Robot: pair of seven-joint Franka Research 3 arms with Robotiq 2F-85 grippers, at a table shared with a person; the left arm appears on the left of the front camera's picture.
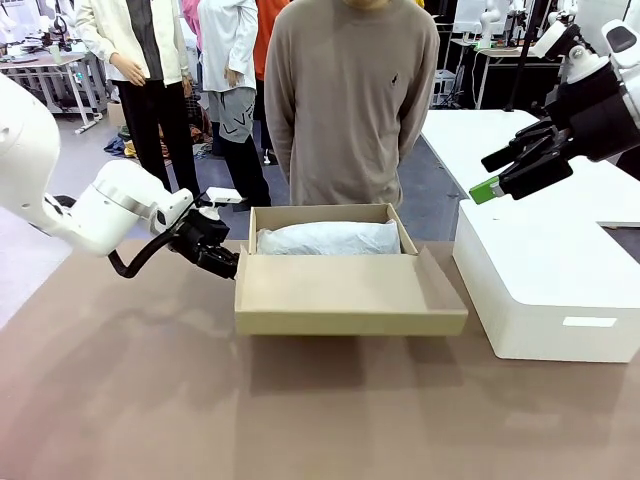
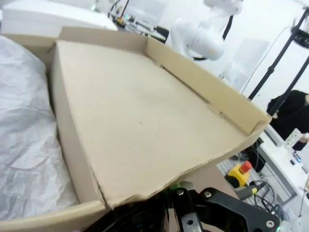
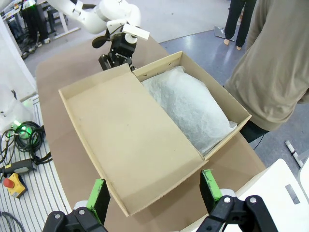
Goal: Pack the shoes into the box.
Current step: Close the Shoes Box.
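The tan cardboard shoebox (image 1: 330,262) sits near the middle of the brown counter (image 1: 150,400), toward its far edge, just in front of a person in a beige sweater (image 1: 350,100) who stands at the far side. Its hinged flap lid (image 1: 345,290) is folded open toward the near side, hanging level with raised side flaps, its bare inside facing up. Inside the shoebox lies a mound of crinkled white tissue paper (image 1: 328,238) that fills the compartment from left to right; the shoes cannot be made out under it. In the right wrist view the same shoebox (image 3: 159,140) is seen from above, the tissue paper (image 3: 188,108) in the far half and the lid (image 3: 125,145) spread on the near half. The left hand (image 1: 215,255) is at the left end of the shoebox, at the corner where lid meets box, its fingers closed together; whether they pinch the cardboard edge cannot be told, though in the left wrist view the lid's torn-looking edge (image 2: 145,188) lies right over the fingers. The right hand (image 1: 500,175) hovers high above the counter to the right, well apart from the shoebox, its green-padded fingers spread wide and holding nothing. Beneath it, to the right of the shoebox, stands a larger smooth white box (image 1: 550,280).
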